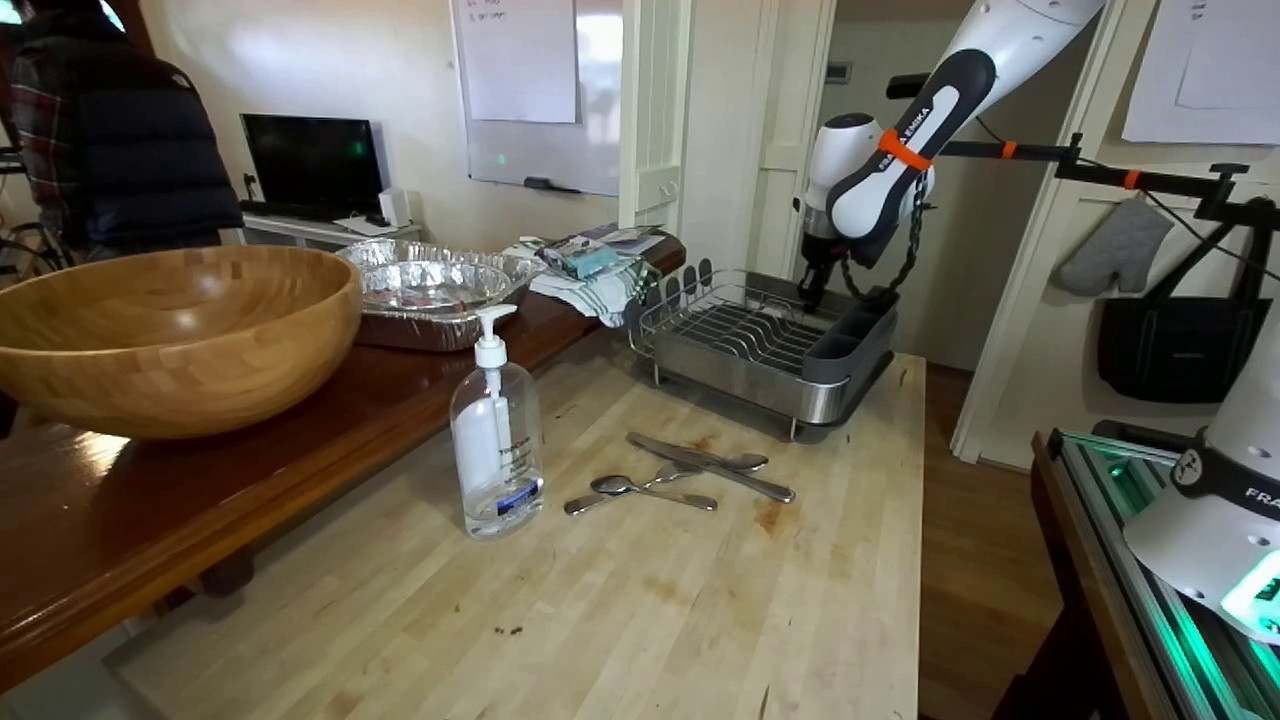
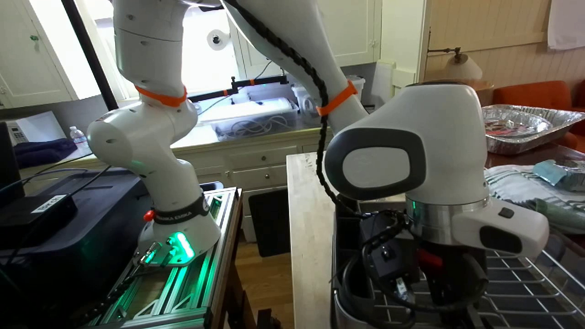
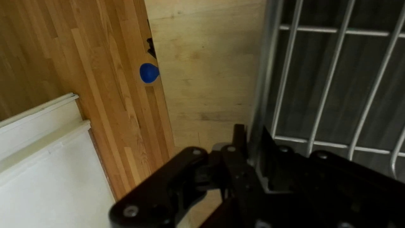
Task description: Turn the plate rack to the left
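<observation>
Clearly, this is a matter of grip first: the robot's claw (image 3: pixel 252 139) is narrowed onto the upright metal wall of the plate rack (image 1: pixel 740 378), a finger on either side of it, as the wrist view shows. The rack stands on the pale wooden table (image 1: pixel 640 620), at about one o'clock from the crossed cutlery (image 1: pixel 705 465) and two o'clock from the clear pump bottle (image 1: pixel 497 450) in an exterior view. There the claw points down at the rack's far side, towards one o'clock from its middle.

I'd call this the turning step, the hold already secured; how much of the turn is done, if any, I can't tell. Next, to my mind, the claw should hold that pinch and carry the wall sideways in a shallow curve, turning as it goes, so that the rack pivots on its feet instead of tipping up or scraping straight along. Whose left is meant I couldn't say from here. One worry: in the wrist view the table's edge runs between nine and ten o'clock from the claw, with floorboards (image 3: pixel 104 79) beyond, so a wide swing that way might put a foot over the side.
</observation>
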